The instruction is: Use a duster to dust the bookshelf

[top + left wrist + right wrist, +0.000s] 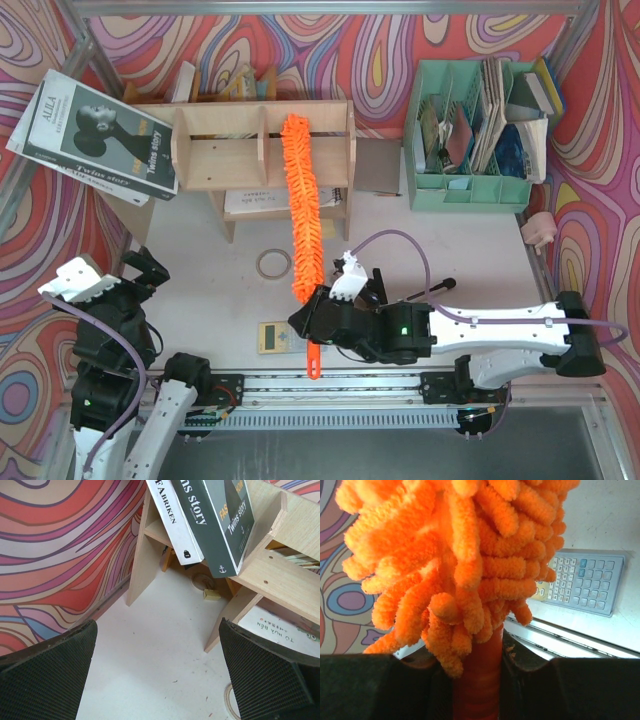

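Observation:
The plywood bookshelf (215,150) stands at the back left of the table; its legs and a shelf board show in the left wrist view (272,575). The orange duster (302,215) stretches from my right gripper up to the shelf, its fluffy tip lying on the shelf's top right compartment. My right gripper (312,322) is shut on the duster's handle (477,680), just below the fluffy head (460,555). The handle's end (312,362) sticks out toward the near edge. My left gripper (160,680) is open and empty, high over the table near the shelf's left legs.
Books (95,135) lean on the shelf's left end. A mint-green file organiser (475,135) stands at the back right. A grey calculator (275,337) lies by the right gripper; it also shows in the right wrist view (582,582). A tape ring (272,263) lies mid-table.

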You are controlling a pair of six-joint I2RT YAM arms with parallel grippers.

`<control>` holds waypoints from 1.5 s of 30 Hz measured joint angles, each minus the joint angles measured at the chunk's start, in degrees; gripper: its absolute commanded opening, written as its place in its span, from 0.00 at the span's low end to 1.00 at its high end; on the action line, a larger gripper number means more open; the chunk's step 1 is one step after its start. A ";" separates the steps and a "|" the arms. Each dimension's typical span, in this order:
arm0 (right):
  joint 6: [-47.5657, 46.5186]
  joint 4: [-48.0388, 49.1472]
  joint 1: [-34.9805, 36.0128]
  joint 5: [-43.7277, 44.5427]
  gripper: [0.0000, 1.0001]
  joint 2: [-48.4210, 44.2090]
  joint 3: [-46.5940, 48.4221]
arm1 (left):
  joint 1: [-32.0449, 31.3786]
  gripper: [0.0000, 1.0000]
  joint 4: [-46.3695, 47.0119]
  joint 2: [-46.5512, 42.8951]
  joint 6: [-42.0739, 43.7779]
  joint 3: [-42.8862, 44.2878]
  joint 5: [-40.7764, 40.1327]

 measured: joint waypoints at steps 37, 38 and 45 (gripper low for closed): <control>-3.78 0.63 1.44 2.78 0.00 2.91 2.78 | 0.00 0.98 0.00 0.00 0.00 0.00 0.00; -4.81 1.55 1.40 2.25 0.00 3.89 3.37 | 0.00 0.99 0.00 0.00 0.00 0.00 0.00; -6.60 2.71 1.44 0.81 0.00 5.75 4.85 | 0.00 0.98 0.00 0.00 0.00 0.00 0.00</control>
